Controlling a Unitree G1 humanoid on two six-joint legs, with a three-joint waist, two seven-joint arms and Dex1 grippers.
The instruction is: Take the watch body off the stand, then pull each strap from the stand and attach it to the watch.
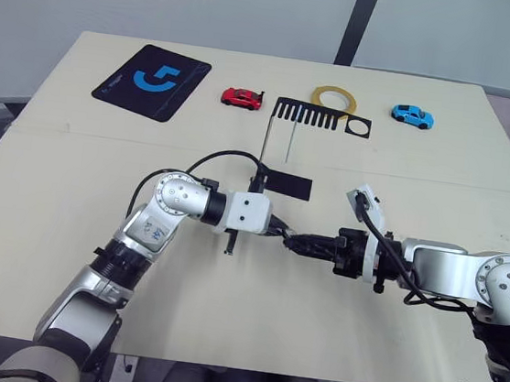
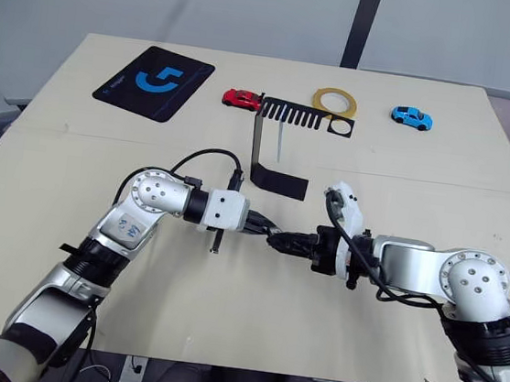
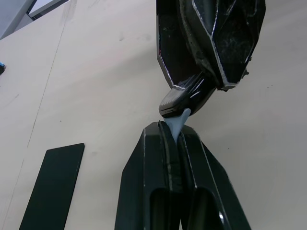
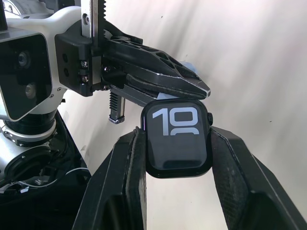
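While the right end effector [image 4: 175, 143] clamps the watch body [image 4: 176, 138], the left end effector [image 3: 173, 139] pinches a strap [image 3: 178, 123] against it.

Watch body [image 4: 177, 144] (lit) against strap [image 3: 178, 125]

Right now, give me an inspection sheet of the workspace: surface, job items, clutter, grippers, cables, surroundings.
Surface: pale table.
Job items: watch off the stand; one strap meets the watch edge.
Clutter: mouse pad, red car, blue car, tape roll.
Grippers: right gripper clamps watch; left gripper pinches strap.
Cables: black cable over left arm.
Surroundings: grey wall.
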